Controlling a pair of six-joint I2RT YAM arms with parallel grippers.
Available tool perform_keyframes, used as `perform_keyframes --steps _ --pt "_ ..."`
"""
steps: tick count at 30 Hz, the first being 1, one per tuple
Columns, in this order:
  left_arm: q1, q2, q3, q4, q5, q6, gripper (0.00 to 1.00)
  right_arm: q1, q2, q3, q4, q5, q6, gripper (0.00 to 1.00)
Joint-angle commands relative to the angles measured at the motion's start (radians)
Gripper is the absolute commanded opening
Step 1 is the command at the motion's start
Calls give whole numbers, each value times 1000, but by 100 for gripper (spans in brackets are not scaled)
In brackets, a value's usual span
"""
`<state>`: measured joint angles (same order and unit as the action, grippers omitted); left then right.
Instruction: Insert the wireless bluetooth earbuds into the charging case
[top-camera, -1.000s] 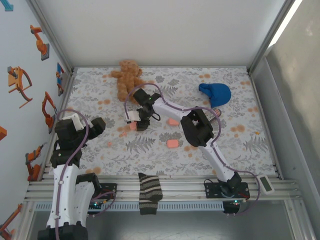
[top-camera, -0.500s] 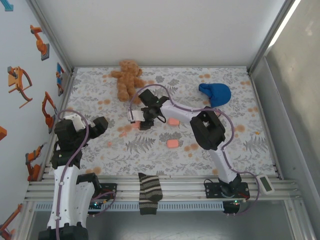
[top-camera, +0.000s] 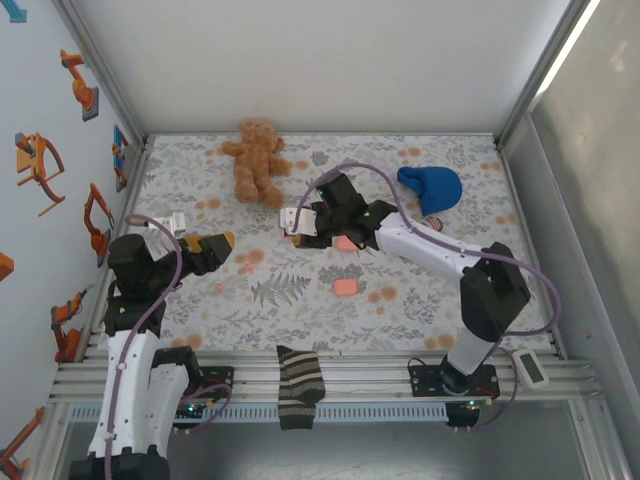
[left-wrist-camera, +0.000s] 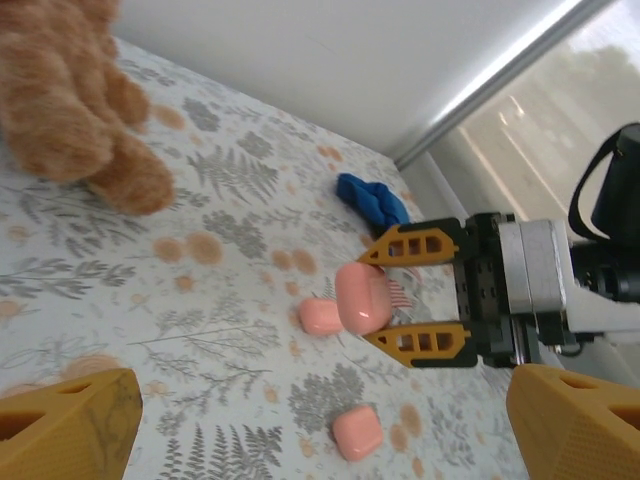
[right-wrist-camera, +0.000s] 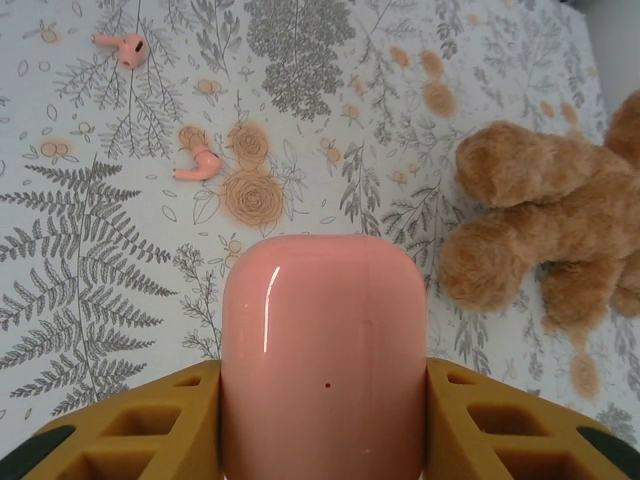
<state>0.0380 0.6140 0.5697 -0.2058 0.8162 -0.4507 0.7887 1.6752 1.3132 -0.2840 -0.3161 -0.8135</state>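
My right gripper (right-wrist-camera: 325, 392) is shut on a salmon-pink charging case (right-wrist-camera: 325, 350), held upright above the floral table. From the left wrist view, that right gripper (left-wrist-camera: 371, 298) carries the case (left-wrist-camera: 362, 295) in the air between its yellow fingers (left-wrist-camera: 415, 245). Two tiny pink earbuds lie loose on the table: one (right-wrist-camera: 125, 47) farther off and one (right-wrist-camera: 198, 165) closer. Two more pink cases (top-camera: 347, 243) (top-camera: 345, 287) rest shut on the table. My left gripper (top-camera: 215, 245) stands open at the left, nothing in it, pointing towards the right gripper (top-camera: 294, 224).
A brown teddy bear (top-camera: 255, 160) lies at the back left, close to the held case. A blue cloth (top-camera: 430, 187) sits back right. A striped sock (top-camera: 298, 385) hangs over the front rail, and a small white device (top-camera: 532, 366) rests at its right end.
The right arm has lifted the case off the table and drawn it right, its elbow swinging out to the right. The left gripper has turned towards the centre.
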Motion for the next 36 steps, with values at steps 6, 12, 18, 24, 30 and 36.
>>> perform_keyframes --steps 6,12,18,24,30,36 --pt "-179 86 69 64 104 27 91 15 -172 -64 58 33 42 41" --pt "-262 186 88 148 101 3 88 45 -228 -67 30 42 15 41" --pt "-355 293 113 239 97 -27 85 71 -248 -65 11 58 -1 41" --pt "-413 369 148 282 82 -40 80 91 -250 -58 -7 79 -22 41" --pt "-427 394 155 301 56 -40 76 97 -251 -65 1 80 -23 41" --pt "-442 404 151 341 52 -56 70 102 -256 -65 8 74 -6 40"
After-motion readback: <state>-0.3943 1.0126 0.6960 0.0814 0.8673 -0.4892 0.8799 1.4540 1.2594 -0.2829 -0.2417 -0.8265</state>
